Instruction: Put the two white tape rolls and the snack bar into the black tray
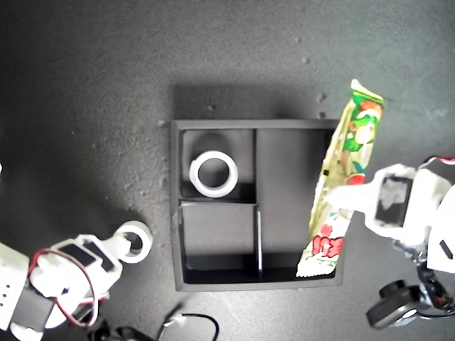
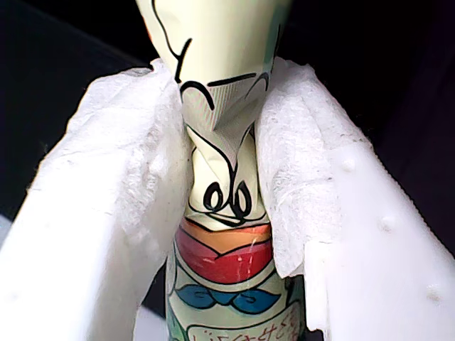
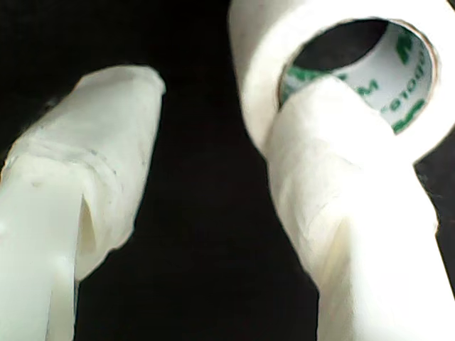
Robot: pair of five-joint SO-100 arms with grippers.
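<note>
The black tray (image 1: 175,213) sits mid-table. A wide white tape roll (image 1: 213,173) lies flat in its small section at the exterior view's upper left. My first gripper (image 1: 343,196) (image 2: 222,177) is shut on the snack bar (image 1: 345,170) (image 2: 226,234). The bar runs tilted along the tray's wall at the exterior view's right, its top end past the far rim. The smaller tape roll (image 1: 136,241) (image 3: 334,64) rests on the table off the tray's side at the exterior view's left. My second gripper (image 1: 122,246) (image 3: 213,121) is open, one finger (image 3: 341,163) reaching into the roll's hole.
A black cable loop (image 1: 193,323) lies below the tray's near edge in the exterior view. A black camera unit (image 1: 393,307) sits at the exterior view's lower right. The table is dark grey and speckled.
</note>
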